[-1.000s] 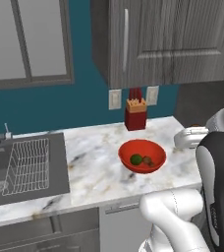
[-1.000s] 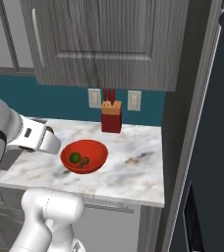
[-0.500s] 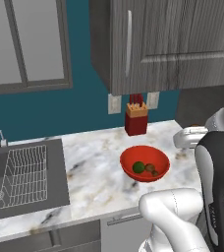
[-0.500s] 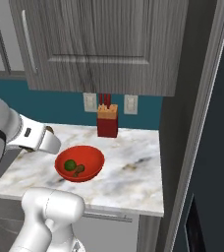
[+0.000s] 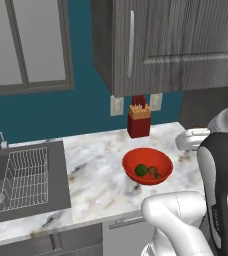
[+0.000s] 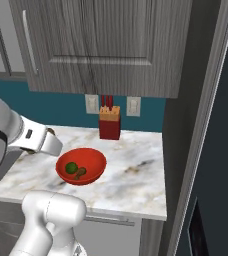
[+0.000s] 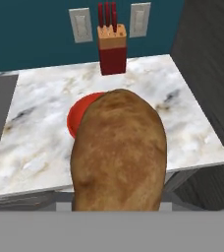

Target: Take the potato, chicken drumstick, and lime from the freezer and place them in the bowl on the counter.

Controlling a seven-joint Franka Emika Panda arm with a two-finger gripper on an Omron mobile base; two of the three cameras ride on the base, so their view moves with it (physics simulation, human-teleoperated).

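Your base has rolled closer to the counter [image 5: 101,185], jaws gripping the potato [image 7: 118,152]; release early and it misses the bowl [image 5: 158,162].

The white-grey marbled counter [image 5: 101,175] lies bare around the shallow glossy red bowl [image 5: 147,165], so the bowl can be reached from above and from the front edge. Just behind it, against the teal wall, passage is narrowed by a dark red knife block [image 5: 139,121]. Overhead room is limited by grey wood-grain upper cabinets [image 6: 106,45]. To the right, the way is closed by a tall dark slate-grey cabinet side [image 6: 196,130]. To the left, a sunken grey sink [image 5: 23,180] with a wire rack is set.
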